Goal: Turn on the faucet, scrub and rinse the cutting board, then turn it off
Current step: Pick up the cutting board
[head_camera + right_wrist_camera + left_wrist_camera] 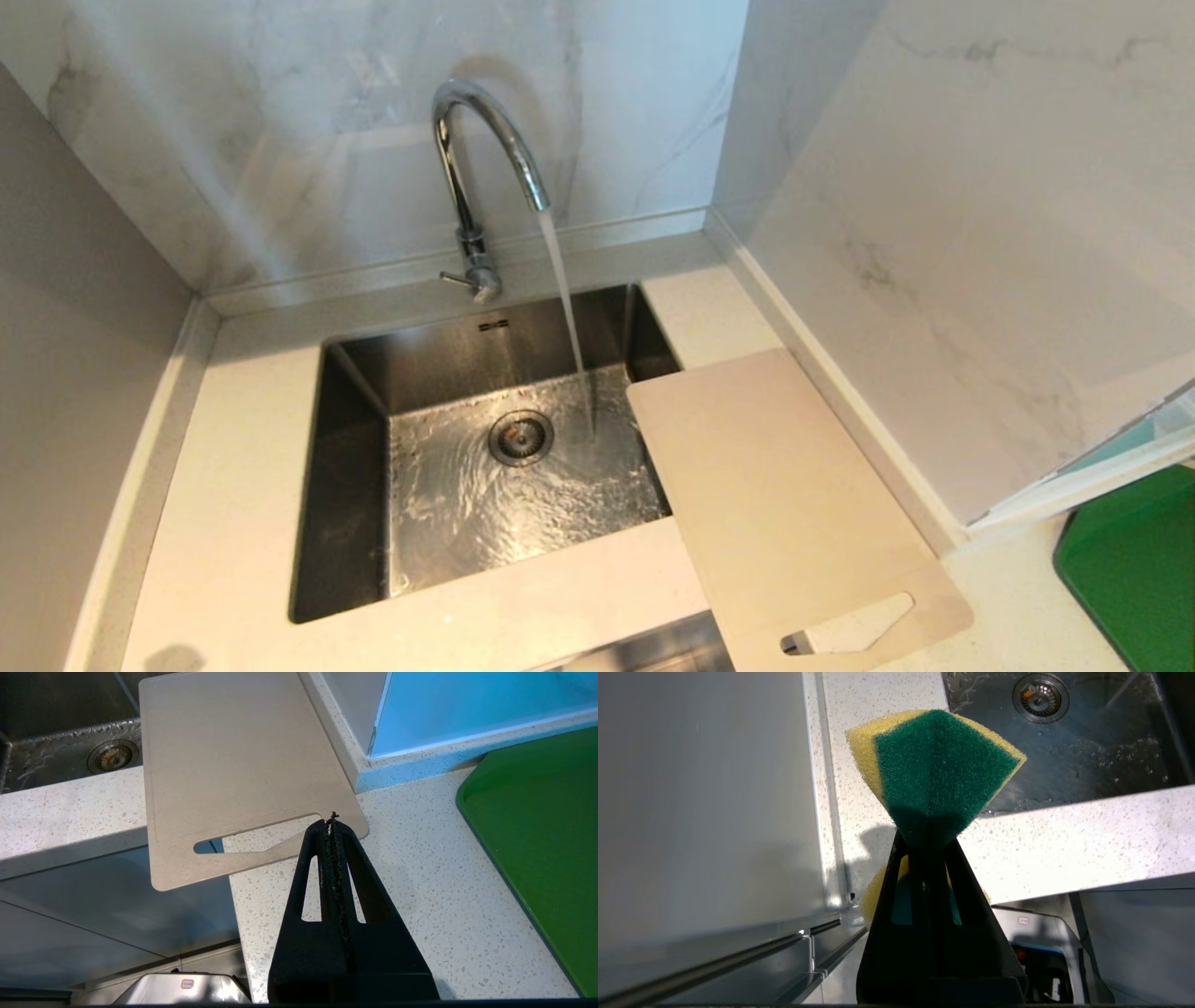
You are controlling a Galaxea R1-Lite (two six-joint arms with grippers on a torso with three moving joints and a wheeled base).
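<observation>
faucet (485, 168): on, steady stream drops from the spout into the sink (355, 485); thin side lever sticks out at its base.
water: hits the basin floor just beside the drain (521, 437), swirls around it.
cutting board (784, 513): flat on the counter (233, 448) at the sink's right edge, far corner overhangs the basin, handle slot at the end away from the faucet; that slotted end juts past the counter's front edge. Not under the stream.
left gripper (927, 833): fingers pressed together on a sponge (941, 770), yellow foam with green scrub face, pinched so it folds and fans out past the tips. Hangs over the counter at the sink's front left corner, sponge touches nothing else.
right gripper (331, 823): fingers pressed together, nothing between them. Sits just beside the cutting board's slot end, above the counter; not touching the board.
green mat (537, 835): on the counter, well right of the cutting board, apart from it.
</observation>
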